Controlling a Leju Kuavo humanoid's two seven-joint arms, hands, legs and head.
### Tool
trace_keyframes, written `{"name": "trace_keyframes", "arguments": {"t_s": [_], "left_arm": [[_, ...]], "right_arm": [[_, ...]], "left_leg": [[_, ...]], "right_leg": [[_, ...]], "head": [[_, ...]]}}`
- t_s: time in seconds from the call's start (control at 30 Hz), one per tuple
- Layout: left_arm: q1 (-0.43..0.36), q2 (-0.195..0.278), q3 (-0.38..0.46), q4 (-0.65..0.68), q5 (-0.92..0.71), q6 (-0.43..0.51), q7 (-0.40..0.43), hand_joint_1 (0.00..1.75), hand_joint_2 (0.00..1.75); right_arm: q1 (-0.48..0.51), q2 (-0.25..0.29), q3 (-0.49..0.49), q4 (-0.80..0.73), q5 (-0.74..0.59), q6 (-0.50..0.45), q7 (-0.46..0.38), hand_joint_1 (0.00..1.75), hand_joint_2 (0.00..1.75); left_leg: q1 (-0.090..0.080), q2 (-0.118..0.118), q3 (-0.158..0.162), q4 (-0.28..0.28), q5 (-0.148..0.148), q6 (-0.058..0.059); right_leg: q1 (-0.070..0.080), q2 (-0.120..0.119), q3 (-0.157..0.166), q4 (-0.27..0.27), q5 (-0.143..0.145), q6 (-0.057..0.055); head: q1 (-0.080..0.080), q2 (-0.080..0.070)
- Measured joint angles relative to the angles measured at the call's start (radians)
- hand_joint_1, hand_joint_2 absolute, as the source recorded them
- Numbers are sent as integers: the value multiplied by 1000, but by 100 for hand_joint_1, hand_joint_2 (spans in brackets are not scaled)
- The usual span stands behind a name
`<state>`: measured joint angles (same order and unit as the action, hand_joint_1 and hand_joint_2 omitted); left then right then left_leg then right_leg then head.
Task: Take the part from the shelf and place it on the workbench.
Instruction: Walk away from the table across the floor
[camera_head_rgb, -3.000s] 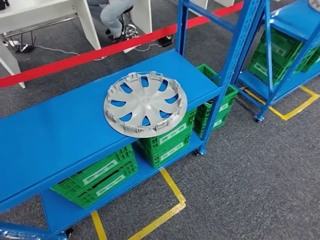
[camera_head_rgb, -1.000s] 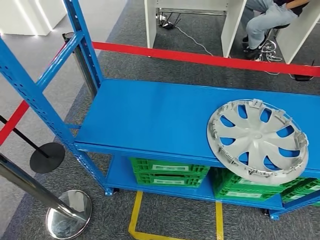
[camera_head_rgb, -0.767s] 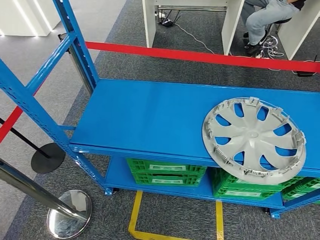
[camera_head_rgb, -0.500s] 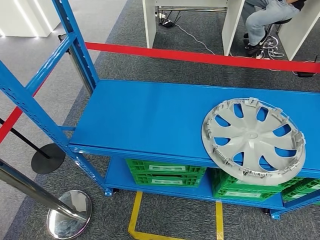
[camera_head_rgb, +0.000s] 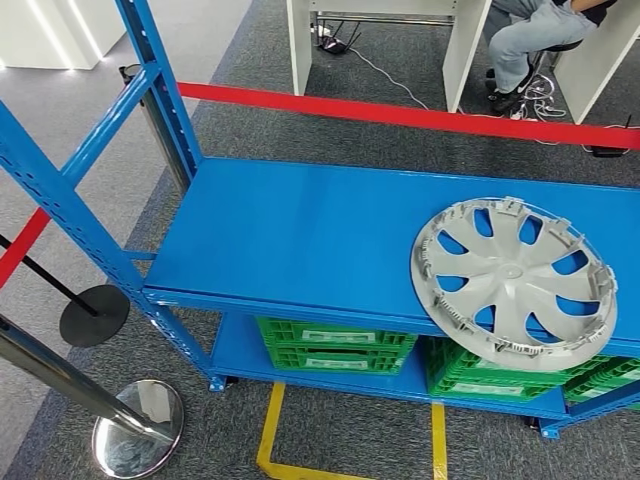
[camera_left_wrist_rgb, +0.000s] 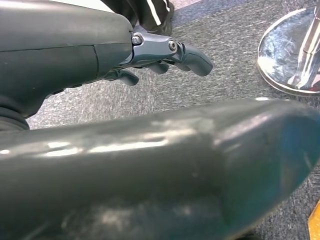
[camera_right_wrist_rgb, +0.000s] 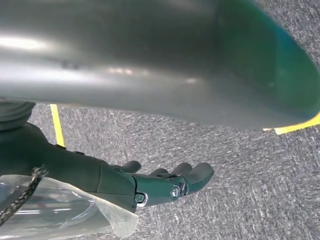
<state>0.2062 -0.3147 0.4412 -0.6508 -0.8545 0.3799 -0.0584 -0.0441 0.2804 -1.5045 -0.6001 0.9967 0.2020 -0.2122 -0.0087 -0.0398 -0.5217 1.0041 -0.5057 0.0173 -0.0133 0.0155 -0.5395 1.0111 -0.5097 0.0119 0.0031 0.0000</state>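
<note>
Right now I see the part (camera_head_rgb: 514, 282), a round grey wheel cover, lying flat on the blue shelf (camera_head_rgb: 302, 235). Its near edge sticks out a little past the front of the shelf. Green crates (camera_head_rgb: 336, 346) sit on the lower shelf under it.

My left robot hand (camera_left_wrist_rgb: 151, 55) hangs down over the grey carpet (camera_left_wrist_rgb: 226, 45). Its fingers are stretched out, a little apart, and hold nothing. A shiny round post base (camera_left_wrist_rgb: 290, 50) stands on the floor just past its fingertips.

My right robot hand (camera_right_wrist_rgb: 158, 185) also hangs over the carpet, fingers out and holding nothing. Yellow floor tape (camera_right_wrist_rgb: 57, 125) runs near it.

Both robot hands are well apart from the part, down low by the floor. A red barrier tape (camera_head_rgb: 407, 115) runs behind the shelf, and a person's legs (camera_head_rgb: 528, 35) show by the white desk (camera_head_rgb: 460, 50) farther back.
</note>
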Motion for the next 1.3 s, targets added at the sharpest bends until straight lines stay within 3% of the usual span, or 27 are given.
{"name": "trace_keyframes", "arguments": {"t_s": [1.3], "left_arm": [[-1,0,4,15,14,3,-20,0,0]], "right_arm": [[0,0,-5,7,-21,-1,-19,0,0]], "left_leg": [[-1,0,0,0,-1,1]], "right_leg": [[0,0,1,-2,1,1]], "head": [[0,0]]}}
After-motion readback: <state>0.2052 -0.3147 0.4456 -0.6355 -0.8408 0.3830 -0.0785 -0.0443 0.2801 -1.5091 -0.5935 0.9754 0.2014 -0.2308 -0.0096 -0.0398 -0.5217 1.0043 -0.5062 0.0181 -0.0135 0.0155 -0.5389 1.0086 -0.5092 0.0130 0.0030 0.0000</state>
